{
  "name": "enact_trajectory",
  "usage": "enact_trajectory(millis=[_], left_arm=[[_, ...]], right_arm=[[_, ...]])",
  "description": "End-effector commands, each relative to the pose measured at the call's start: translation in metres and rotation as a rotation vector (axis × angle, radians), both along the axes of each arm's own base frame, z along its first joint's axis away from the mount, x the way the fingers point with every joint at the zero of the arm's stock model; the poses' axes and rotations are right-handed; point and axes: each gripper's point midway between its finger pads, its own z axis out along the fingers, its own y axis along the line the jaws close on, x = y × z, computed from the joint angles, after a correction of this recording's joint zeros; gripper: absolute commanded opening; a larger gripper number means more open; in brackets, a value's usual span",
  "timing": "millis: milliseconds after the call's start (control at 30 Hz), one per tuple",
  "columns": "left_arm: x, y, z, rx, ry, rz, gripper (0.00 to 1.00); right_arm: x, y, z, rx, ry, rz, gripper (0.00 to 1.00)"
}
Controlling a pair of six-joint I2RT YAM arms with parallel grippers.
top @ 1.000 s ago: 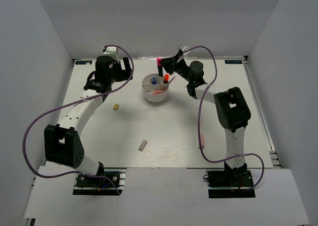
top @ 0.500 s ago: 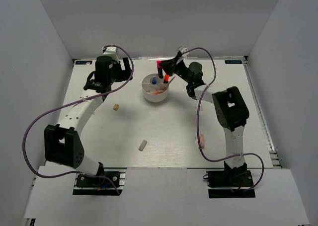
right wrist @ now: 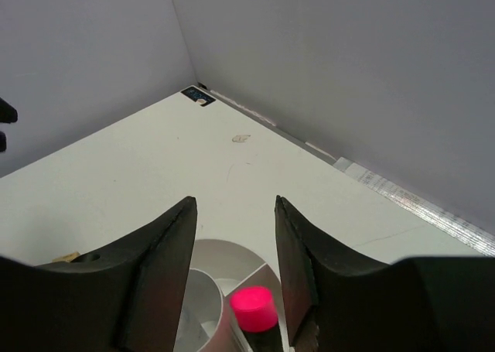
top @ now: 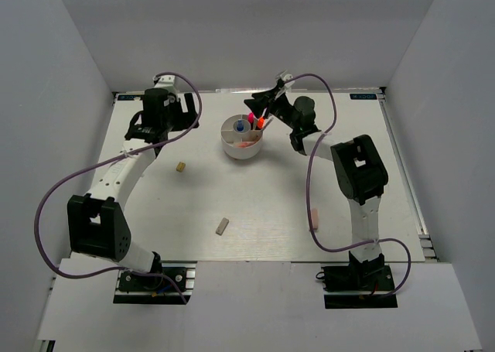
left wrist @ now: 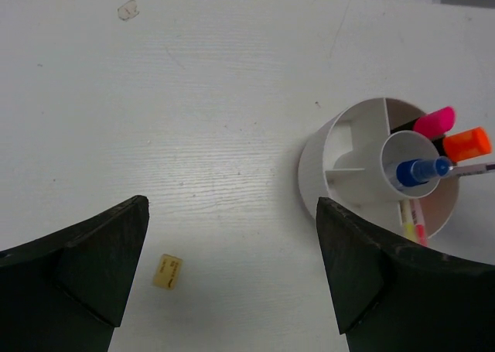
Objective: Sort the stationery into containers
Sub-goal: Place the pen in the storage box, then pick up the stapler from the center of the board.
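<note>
Pink-capped highlighter (right wrist: pixel 254 308) now inside tub (left wrist: pixel 311 165)

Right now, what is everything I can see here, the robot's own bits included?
Round white plastic tub: one, white, divided inside, far middle of the table.
Pink-capped black highlighter: one, standing in the tub.
Orange-capped black highlighter: one, standing beside the pink one.
Small blue-capped bottle: one, in the tub's centre cup.
Thin pens: at least two, yellow and pink, in a tub compartment.
Small beige eraser: one, loose, left of the tub.
Greyish eraser: one, loose, near middle.
Pink eraser: one, loose, near right.
Flat white table: one.
Left claw: black, open, left of the tub.
Right claw: black, open, above the pink cap.
</note>
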Motion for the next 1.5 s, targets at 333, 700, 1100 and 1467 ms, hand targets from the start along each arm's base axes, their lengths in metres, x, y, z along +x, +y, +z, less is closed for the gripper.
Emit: enact_trajectory(millis=[333,700,1100,1467], left_arm=[[-0.064,-0.006,-0.02,0.107,0.075,-0.258,0.98],[-0.068,-0.004,-0.032,0.059,0.102,-0.198,0.95],[-0.064,0.009,-0.022,0.105,0.089,-0.142,0.95],[-0.064,0.014,-0.031,0.125,0.106,-0.124,0.95]], right_arm=[[-0.052,-0.088,0.13,-0.169,0.001,-0.291,0.59],[-0.197,-0.18,-0.012,-0.506,0.681,-0.359,0.36],[-0.286,-0.204,-0.136,-0.527,1.286,-0.379,0.45],[-0.315,-0.208,-0.176,-0.582,1.447,-0.353,0.43]])
